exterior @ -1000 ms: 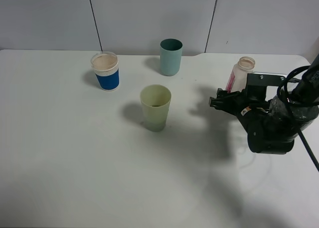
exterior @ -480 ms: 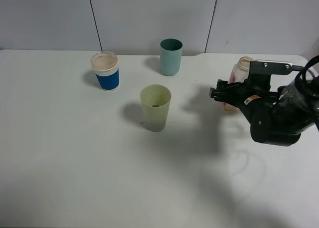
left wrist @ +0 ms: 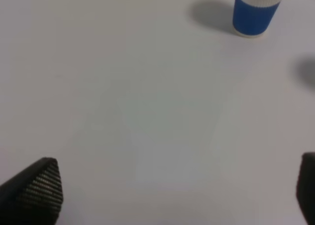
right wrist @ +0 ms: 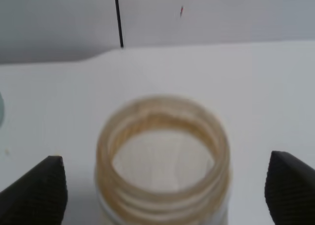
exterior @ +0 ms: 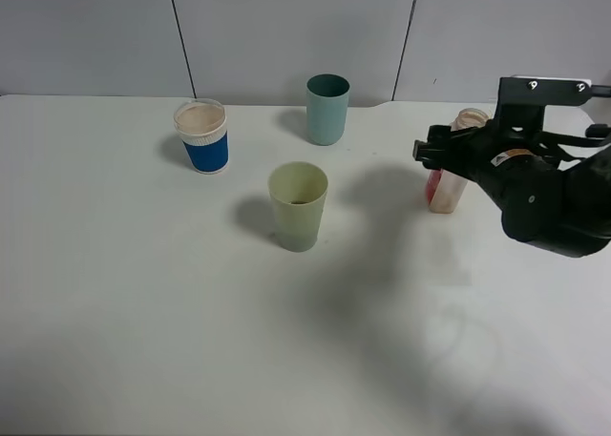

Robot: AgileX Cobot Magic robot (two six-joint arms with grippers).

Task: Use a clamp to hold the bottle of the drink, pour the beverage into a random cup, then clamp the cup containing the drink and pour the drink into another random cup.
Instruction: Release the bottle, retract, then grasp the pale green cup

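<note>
Exterior high view, left to right: on the white worktop stand a short blue cup with a wide white rim band, a plain pale yellow-green tapered plastic tumbler, a darker teal tumbler further back, and a small clear squarish plastic bottle with a pink-red label, upright near the back right corner. The left fingers are spread wide over bare worktop, well short of the blue cup. The right fingers stand apart on either side of the bottle's capless neck, with a gap on each side, gripping nothing. The main risk, as I judge it, is one finger catching that neck in a sideways or tilted move. That would tip the tall, light bottle and spill whatever beverage remains; how much that is I cannot tell. A low swing toward the pale tumbler could also knock it over. For room, the broad front and left of the worktop lie open and the three cups stand well apart. The bottle has little margin, with the back edge, wall panels and right corner all near.
</note>
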